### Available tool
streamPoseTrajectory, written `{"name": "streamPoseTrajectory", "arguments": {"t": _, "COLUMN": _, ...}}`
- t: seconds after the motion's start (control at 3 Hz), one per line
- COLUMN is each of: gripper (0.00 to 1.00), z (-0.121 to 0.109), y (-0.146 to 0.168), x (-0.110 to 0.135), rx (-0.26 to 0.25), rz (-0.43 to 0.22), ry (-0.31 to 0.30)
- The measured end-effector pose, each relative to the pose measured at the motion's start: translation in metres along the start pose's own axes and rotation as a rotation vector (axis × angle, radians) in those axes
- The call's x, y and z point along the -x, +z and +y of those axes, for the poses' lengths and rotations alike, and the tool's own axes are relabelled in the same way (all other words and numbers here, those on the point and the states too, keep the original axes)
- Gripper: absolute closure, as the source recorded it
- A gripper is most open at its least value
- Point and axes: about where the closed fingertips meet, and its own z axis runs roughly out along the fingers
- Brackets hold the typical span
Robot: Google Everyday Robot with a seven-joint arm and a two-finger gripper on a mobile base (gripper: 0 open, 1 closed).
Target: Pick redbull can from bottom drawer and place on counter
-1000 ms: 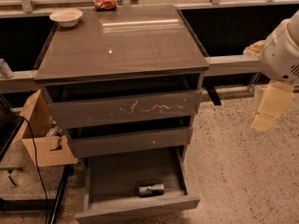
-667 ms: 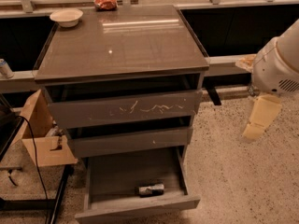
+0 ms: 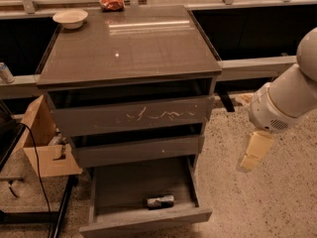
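Observation:
The redbull can (image 3: 159, 201) lies on its side on the floor of the open bottom drawer (image 3: 124, 185), near the low front panel and right of centre. The counter (image 3: 129, 43) is the glossy dark slab on top of the grey cabinet. My gripper (image 3: 251, 153) hangs from the white arm to the right of the cabinet, at about the height of the middle drawer. It is well above and to the right of the can and touches nothing.
A white bowl (image 3: 70, 18) and a red-orange snack bag (image 3: 112, 2) sit at the counter's far edge. A pale can (image 3: 5, 72) stands on the left ledge. A cardboard box (image 3: 42, 145) and a cable lie left of the cabinet. The scratched drawer front (image 3: 133, 115) is closed.
My arm and gripper have moved left and down, closer to the cabinet's right side. The can and the drawers have not moved.

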Motion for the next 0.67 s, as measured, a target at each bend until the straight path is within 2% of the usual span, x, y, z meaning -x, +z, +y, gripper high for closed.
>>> {"name": "streamPoseTrajectory", "arguments": {"t": 0.67, "gripper": 0.0, "z": 0.005, "y": 0.017, "x": 0.002, "rx": 0.015, "rz": -0.002, "ry": -0.037}}
